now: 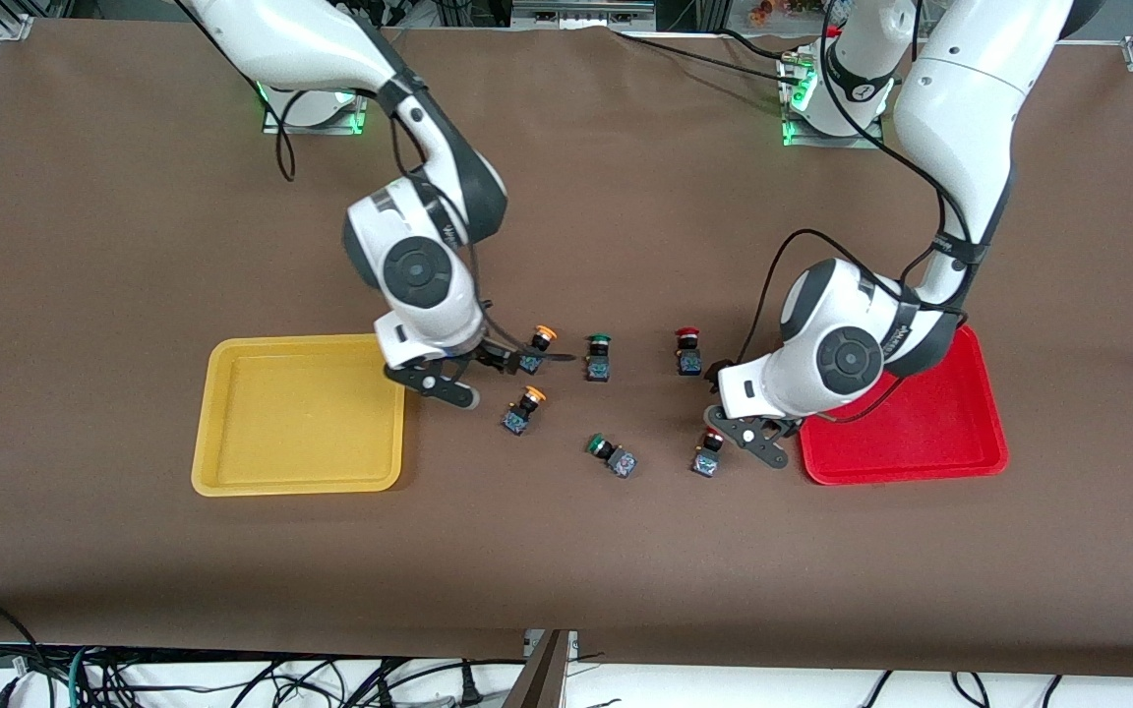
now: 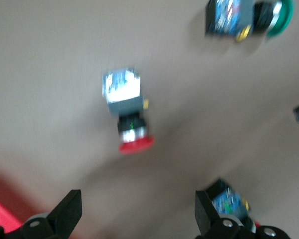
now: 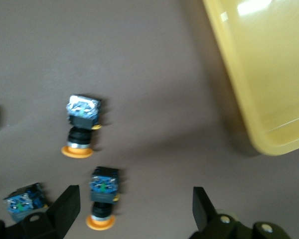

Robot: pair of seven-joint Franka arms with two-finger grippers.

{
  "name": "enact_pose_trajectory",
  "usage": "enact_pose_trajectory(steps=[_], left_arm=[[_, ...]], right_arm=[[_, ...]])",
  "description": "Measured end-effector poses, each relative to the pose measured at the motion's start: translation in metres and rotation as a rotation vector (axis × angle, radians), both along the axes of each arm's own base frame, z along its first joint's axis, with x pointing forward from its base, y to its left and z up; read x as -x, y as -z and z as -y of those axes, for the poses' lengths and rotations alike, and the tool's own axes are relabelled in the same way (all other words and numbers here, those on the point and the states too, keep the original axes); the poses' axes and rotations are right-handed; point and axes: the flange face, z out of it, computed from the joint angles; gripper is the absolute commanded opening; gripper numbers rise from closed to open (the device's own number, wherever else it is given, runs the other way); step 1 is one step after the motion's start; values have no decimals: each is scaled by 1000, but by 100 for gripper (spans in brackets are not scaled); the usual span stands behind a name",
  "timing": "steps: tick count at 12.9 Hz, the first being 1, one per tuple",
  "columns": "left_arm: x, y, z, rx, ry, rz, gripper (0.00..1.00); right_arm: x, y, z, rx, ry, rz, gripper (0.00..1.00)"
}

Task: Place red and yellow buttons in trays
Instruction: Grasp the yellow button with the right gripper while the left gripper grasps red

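Two yellow buttons (image 1: 539, 346) (image 1: 524, 408) lie on the brown cloth beside the yellow tray (image 1: 232, 462). My right gripper (image 1: 493, 374) hangs open well above the table, to the tray side of them. In the right wrist view one yellow button (image 3: 103, 199) lies between the fingers, close to one of them; the other (image 3: 79, 124) lies apart. Two red buttons (image 1: 689, 349) (image 1: 709, 452) lie beside the red tray (image 1: 960, 452). Open as well, my left gripper (image 1: 739, 418) is low between them. One red button (image 2: 127, 117) lies ahead of its empty jaws, and another switch (image 2: 229, 204) sits beside one finger.
Two green buttons (image 1: 598, 356) (image 1: 611, 452) lie in the middle of the table between the yellow and red ones. Both trays hold nothing. The yellow tray's corner (image 3: 269, 74) shows close to my right gripper (image 3: 134, 214).
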Motion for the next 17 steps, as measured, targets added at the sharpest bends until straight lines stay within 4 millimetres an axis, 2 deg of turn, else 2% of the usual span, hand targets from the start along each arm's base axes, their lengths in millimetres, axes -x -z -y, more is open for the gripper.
enact_pose_trajectory(steps=[2,4,9,10,11,12,13,15,16,17], left_arm=[[-7,-3,9,-17,62,109,100],[-12,6,11,-40,115,181,100],[-12,62,11,-17,139,218,100],[-11,66,13,-13,141,215,83],[-10,68,14,-9,142,220,59],[-11,68,15,-4,142,228,38],[-11,68,15,-2,142,229,32],[-10,70,16,-2,144,226,7],[-10,70,18,0,149,227,1],[-10,69,18,1,156,229,1]], right_arm=[[7,18,-17,-11,39,19,100],[12,35,-29,-21,66,33,100],[22,73,-49,-44,91,61,100],[24,80,-51,-41,88,57,100],[26,87,-52,-38,85,54,92],[29,91,-54,-36,81,51,72],[30,94,-56,-35,78,50,40],[33,100,-58,-36,73,51,1],[34,102,-60,-35,71,50,0],[35,103,-61,-35,68,50,0]])
